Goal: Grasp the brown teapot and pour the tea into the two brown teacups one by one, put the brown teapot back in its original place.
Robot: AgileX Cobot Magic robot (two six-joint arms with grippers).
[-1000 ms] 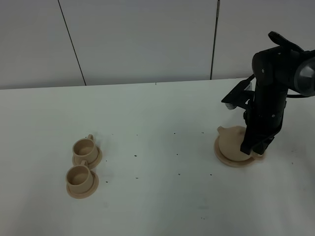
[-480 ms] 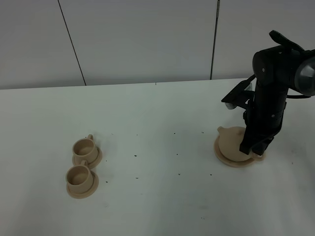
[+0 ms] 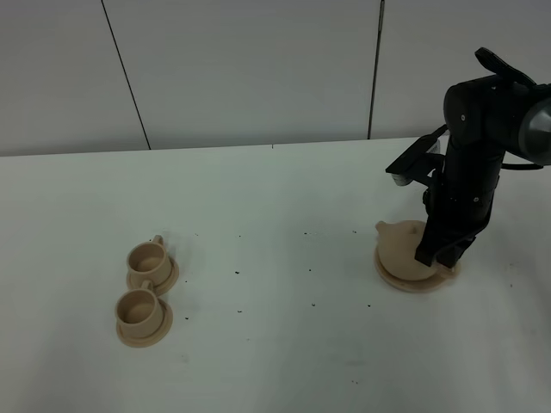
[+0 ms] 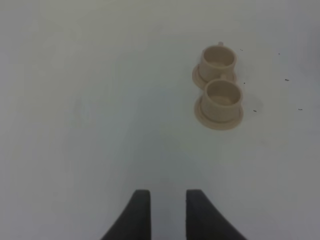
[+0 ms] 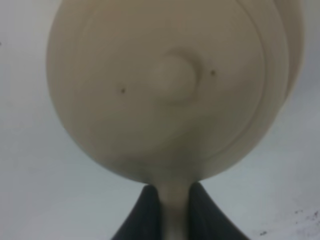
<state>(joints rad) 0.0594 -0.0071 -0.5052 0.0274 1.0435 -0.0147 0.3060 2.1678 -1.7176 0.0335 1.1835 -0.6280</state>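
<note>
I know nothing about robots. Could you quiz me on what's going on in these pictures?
1. True or false: both cups stand on saucers.
2. The right gripper pinches the teapot by its: A) handle B) spout C) lid knob.
3. Fill in: the left gripper holds ____.
Key: 1 true; 2 A; 3 nothing.
</note>
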